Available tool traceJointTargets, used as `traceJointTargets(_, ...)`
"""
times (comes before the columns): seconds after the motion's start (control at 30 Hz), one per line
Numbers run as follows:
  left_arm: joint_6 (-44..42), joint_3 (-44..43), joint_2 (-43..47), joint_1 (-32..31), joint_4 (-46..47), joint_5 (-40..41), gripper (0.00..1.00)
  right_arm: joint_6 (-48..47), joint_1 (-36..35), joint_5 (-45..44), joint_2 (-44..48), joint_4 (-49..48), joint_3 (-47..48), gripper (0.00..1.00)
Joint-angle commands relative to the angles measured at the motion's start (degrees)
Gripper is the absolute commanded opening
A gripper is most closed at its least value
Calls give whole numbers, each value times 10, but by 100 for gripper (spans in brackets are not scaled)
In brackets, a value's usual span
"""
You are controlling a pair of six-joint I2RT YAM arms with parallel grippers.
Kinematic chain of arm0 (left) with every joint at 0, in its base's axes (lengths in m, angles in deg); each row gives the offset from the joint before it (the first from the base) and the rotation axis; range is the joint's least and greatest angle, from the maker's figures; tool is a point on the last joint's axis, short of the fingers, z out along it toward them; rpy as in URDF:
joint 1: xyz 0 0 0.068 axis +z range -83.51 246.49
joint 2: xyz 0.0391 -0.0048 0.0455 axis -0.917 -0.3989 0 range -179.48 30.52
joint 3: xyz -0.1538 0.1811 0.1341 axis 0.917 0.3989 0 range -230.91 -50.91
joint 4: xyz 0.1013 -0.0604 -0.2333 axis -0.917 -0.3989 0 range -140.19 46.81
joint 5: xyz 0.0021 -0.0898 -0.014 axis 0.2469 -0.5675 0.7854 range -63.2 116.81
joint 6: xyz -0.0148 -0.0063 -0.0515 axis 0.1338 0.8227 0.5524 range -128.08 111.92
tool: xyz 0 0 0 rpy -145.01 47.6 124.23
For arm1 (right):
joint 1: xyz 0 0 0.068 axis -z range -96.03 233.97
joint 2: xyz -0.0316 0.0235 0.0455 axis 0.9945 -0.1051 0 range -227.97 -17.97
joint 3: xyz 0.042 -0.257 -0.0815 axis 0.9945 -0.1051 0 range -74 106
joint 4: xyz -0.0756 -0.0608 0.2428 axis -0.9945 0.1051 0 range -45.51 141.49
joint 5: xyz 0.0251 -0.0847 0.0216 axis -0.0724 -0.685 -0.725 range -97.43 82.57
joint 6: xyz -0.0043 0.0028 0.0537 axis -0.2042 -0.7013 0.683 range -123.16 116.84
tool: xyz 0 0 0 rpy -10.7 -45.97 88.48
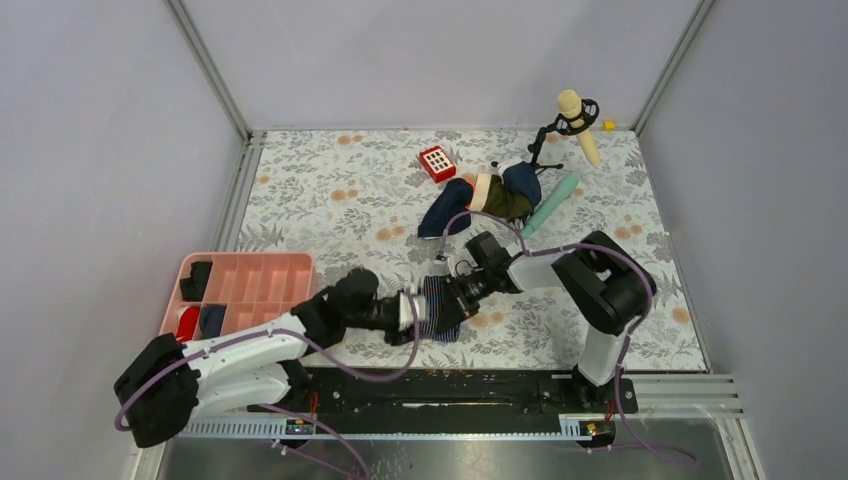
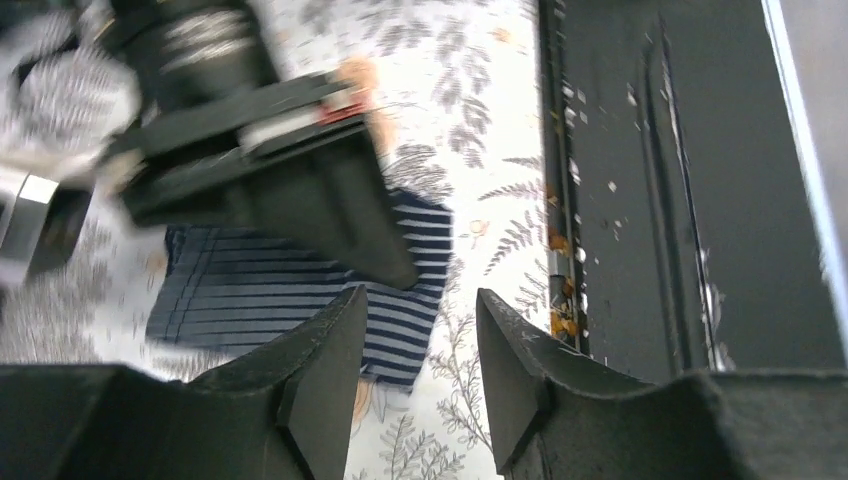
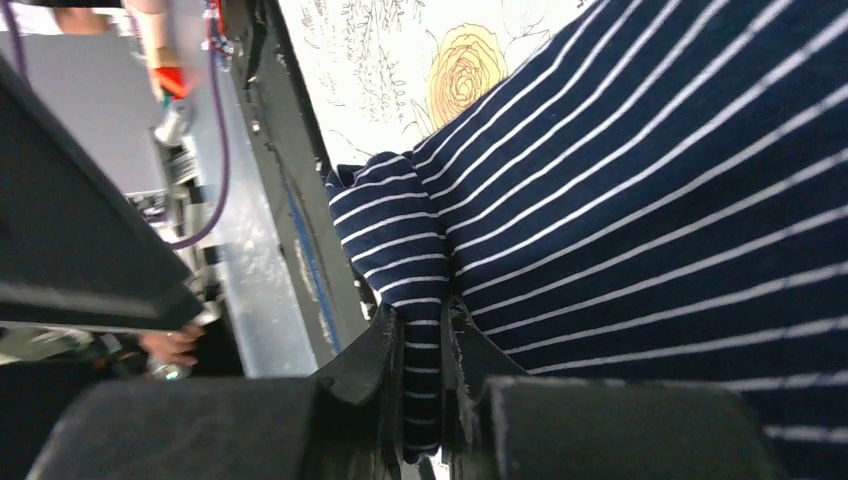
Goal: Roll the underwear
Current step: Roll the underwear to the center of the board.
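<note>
The underwear (image 1: 441, 311), dark navy with thin pale stripes, lies bunched on the floral mat near the front edge, between the two arms. In the right wrist view my right gripper (image 3: 425, 322) is shut on a folded edge of the underwear (image 3: 650, 200), and the cloth stands pinched between the fingers. My left gripper (image 2: 420, 295) is open above the underwear (image 2: 410, 335), with striped cloth and floral mat showing between its fingers. From above, the left gripper (image 1: 414, 318) reaches over the cloth from the left and the right gripper (image 1: 450, 298) from the right.
A pink tray (image 1: 262, 272) with compartments sits at the left. A heap of other garments (image 1: 487, 198), a red keypad (image 1: 437, 162), a mint cylinder (image 1: 549, 205) and a microphone on a stand (image 1: 577, 118) lie at the back. The black base rail (image 1: 450, 386) runs close in front of the underwear.
</note>
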Motion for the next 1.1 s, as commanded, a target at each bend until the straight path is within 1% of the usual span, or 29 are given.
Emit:
traceJointTargets(0.0,-214,55,13,-95,86,86,45,-11,2,54,-82,100,36,0)
traceJointTargets(0.07,-246,86,0,-113,144,111,45,-11,4,76,-101,101,42,0)
traceJointTargets(0.1,-259,90,-8,-121,152,120,44,-11,4,83,-106,101,44,0)
traceJointTargets(0.27,-307,109,-23,-132,151,142,40,-13,4,96,-114,101,45,0)
traceJointTargets(0.4,-327,123,-34,-138,155,182,40,-10,4,100,-120,101,47,0)
traceJointTargets(0.47,-333,130,-35,-140,161,179,41,-9,4,101,-123,101,49,0)
traceJointTargets(0.6,-339,125,-49,-148,136,161,41,-1,5,103,-132,101,55,0)
traceJointTargets(0.73,-370,123,-74,-167,104,151,40,6,7,109,-146,102,61,0)
traceJointTargets(0.93,-388,88,-166,-196,76,166,39,14,12,109,-155,102,65,0)
traceJointTargets(1.03,-385,66,-213,-203,60,170,32,16,13,107,-154,102,65,0)
traceJointTargets(1.07,-382,60,-226,-203,54,170,26,16,13,106,-153,102,65,0)
